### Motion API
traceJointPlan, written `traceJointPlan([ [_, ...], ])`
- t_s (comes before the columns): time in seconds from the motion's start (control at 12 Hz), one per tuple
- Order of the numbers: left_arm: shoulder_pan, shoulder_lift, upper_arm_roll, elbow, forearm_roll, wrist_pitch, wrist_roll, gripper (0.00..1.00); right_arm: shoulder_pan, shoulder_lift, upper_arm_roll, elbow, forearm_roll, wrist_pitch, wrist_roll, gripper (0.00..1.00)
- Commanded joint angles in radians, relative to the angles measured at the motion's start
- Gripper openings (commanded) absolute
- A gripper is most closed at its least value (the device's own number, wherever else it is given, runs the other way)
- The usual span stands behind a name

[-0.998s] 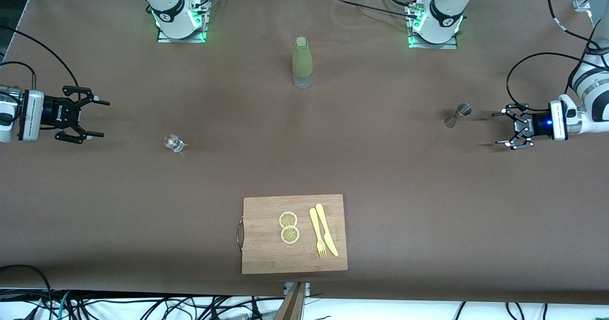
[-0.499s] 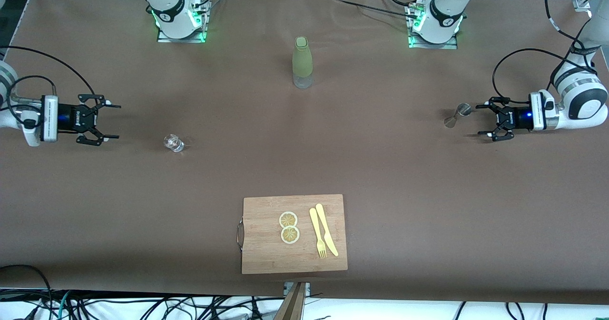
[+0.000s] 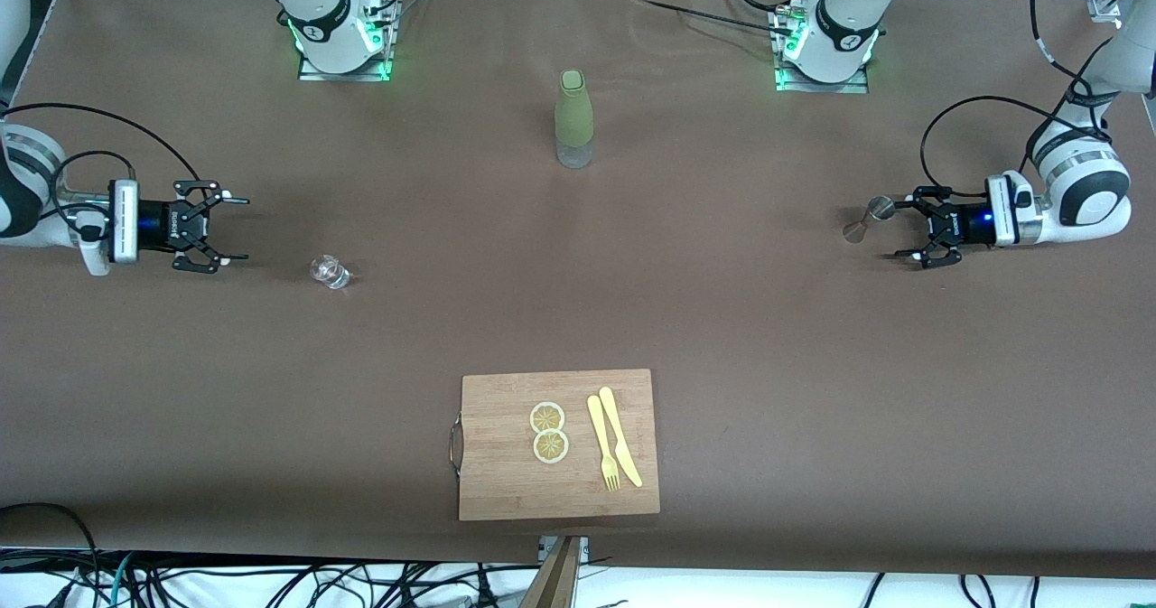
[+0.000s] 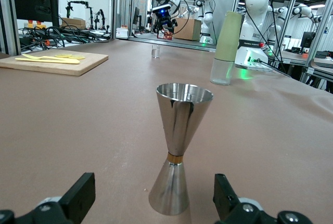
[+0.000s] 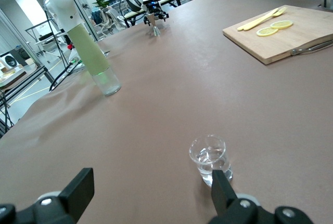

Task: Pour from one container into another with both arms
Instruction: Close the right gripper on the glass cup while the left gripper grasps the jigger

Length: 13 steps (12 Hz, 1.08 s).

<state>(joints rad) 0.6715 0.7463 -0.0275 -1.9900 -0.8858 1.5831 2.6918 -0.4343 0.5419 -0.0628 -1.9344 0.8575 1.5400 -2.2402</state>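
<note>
Low over the surface (image 3: 722,319), the left claw (image 3: 912,229) is lining up wide on the steel jigger (image 3: 869,218); the right claw (image 3: 221,233), wide too, is facing the small glass (image 3: 330,272). Next: straddle, then squeeze.

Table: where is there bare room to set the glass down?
Bare table between bottle and board, and from the board toward either end. Tight at jigger, left end effector beside it, and at glass near right end effector.
</note>
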Motion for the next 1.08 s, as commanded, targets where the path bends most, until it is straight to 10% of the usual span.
traceJointPlan([
  [0.0,-0.038,0.001,0.009,-0.045,-0.050,0.023,0.080,1.00,-0.020,0.032,0.011,-0.006,0.021,0.000,-0.055,1.00],
  [1.0,-0.062,-0.002,0.008,-0.162,-0.116,0.038,0.123,1.00,0.025,0.190,0.078,0.091,0.135,0.152,-0.122,1.00],
])
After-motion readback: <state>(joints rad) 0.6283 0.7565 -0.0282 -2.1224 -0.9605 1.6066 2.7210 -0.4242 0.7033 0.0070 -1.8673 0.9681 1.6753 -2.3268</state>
